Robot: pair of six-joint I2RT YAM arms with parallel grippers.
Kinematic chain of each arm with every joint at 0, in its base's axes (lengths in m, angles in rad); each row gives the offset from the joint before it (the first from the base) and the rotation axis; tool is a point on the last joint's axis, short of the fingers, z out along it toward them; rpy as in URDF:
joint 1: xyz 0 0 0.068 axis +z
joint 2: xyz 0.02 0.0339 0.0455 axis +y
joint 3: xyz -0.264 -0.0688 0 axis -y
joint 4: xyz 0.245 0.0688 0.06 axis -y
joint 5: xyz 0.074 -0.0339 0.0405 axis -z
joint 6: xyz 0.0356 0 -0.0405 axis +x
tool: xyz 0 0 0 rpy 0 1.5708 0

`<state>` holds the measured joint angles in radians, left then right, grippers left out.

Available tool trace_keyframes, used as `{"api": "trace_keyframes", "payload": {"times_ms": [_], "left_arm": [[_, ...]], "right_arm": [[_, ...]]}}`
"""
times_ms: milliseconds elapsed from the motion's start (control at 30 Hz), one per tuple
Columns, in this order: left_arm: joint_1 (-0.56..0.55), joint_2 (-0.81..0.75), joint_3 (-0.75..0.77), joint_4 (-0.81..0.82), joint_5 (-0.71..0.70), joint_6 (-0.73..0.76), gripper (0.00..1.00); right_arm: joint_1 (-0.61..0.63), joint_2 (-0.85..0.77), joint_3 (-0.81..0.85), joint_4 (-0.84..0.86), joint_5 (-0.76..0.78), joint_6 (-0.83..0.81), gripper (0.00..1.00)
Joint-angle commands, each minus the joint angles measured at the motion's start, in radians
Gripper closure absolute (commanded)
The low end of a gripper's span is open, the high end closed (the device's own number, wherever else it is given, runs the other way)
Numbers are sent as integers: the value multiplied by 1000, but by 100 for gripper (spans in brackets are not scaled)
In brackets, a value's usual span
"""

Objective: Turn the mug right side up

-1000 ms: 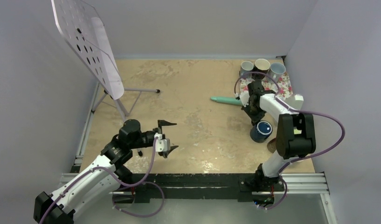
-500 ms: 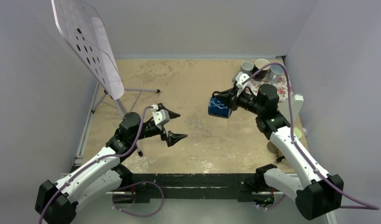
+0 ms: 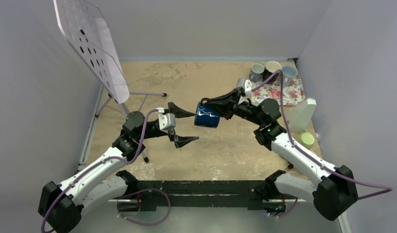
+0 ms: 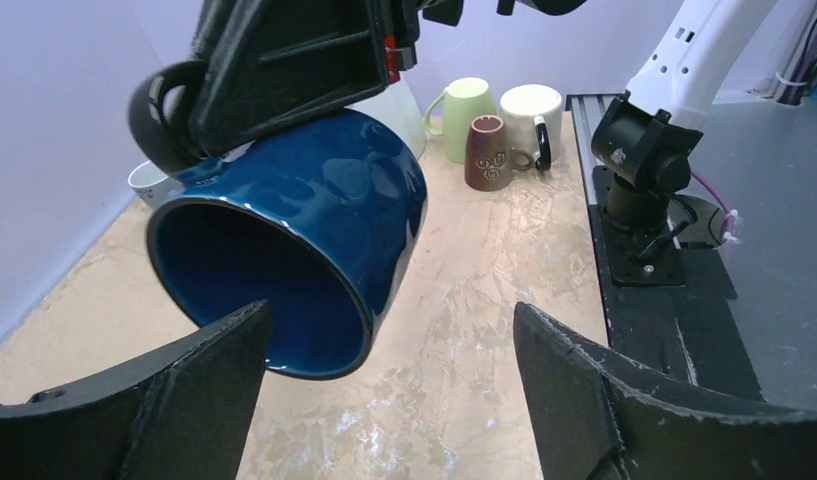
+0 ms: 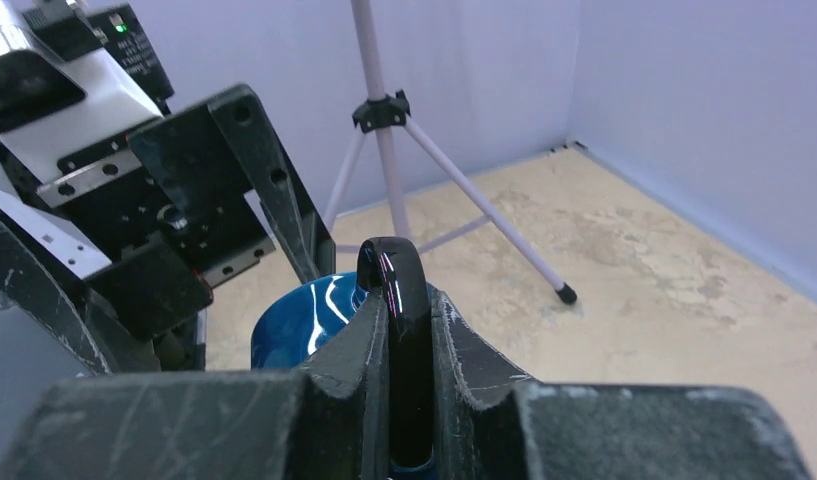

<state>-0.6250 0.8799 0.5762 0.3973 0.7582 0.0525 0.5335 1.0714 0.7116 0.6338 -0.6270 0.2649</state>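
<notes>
The dark blue mug (image 3: 207,116) hangs in the air above the middle of the table, tipped on its side with its mouth toward the left arm. My right gripper (image 3: 206,103) is shut on the mug's black handle (image 5: 395,290), which stands squeezed between the two fingers; the mug's body (image 5: 299,318) shows just beyond them. My left gripper (image 3: 192,127) is open and empty. In the left wrist view the mug (image 4: 324,210) shows its open mouth just above and in front of the left gripper (image 4: 389,325), near the left finger, not touching.
Three mugs (image 3: 272,70) stand at the back right by a floral cloth (image 3: 284,91). A white container (image 3: 301,114) and a green cup (image 3: 308,140) sit at the right edge. A tripod with a perforated board (image 3: 92,46) stands at the left.
My right arm has lifted the blue mug from the right side and carried it left to the table's middle. My left gripper has risen and moved toward it, staying open.
</notes>
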Motion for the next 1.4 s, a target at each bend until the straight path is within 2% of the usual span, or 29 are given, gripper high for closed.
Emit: {"api": "trace_keyframes", "payload": {"times_ms": [0,133,200,300,333,367,467,500,600,633,667,767,833,900,1000,1133,1367], "left_arm": [[-6,-2,37,43,56,-8,9],[-8,22,50,92,58,13,20],[-8,29,47,109,38,30,32],[-8,29,45,107,-23,63,74],[-8,23,44,100,-47,78,93],[-8,17,42,92,-75,90,100],[-9,-7,39,24,-125,177,100],[-9,-15,37,-20,-124,228,100],[-9,-44,36,-239,-66,516,100],[-10,-53,37,-333,-46,645,100],[-9,-62,38,-490,-35,788,100],[-9,-62,40,-765,-71,1234,100],[-9,-50,45,-856,-135,1454,100],[-10,-37,53,-900,-198,1586,100],[-9,-17,63,-937,-274,1762,100],[-9,-5,79,-977,-344,1873,100],[-9,1,103,-1015,-355,1853,100]], "right_arm": [[37,14,82,215,30,60,100],[93,71,114,253,63,66,100],[127,108,123,304,88,80,100],[146,161,142,393,74,124,100],[149,169,146,404,71,130,100],[150,171,143,406,69,128,100],[150,160,135,330,57,73,100],[150,151,148,237,71,39,93],[150,105,212,-88,129,-106,41],[151,84,233,-174,151,-141,15],[149,64,253,-283,181,-164,5],[150,30,334,-495,252,-212,1],[151,54,407,-614,307,-183,1],[183,135,513,-759,376,-148,1],[298,284,667,-949,563,-117,2],[425,449,839,-1154,719,-81,3],[550,597,938,-1310,786,-61,13]]}}
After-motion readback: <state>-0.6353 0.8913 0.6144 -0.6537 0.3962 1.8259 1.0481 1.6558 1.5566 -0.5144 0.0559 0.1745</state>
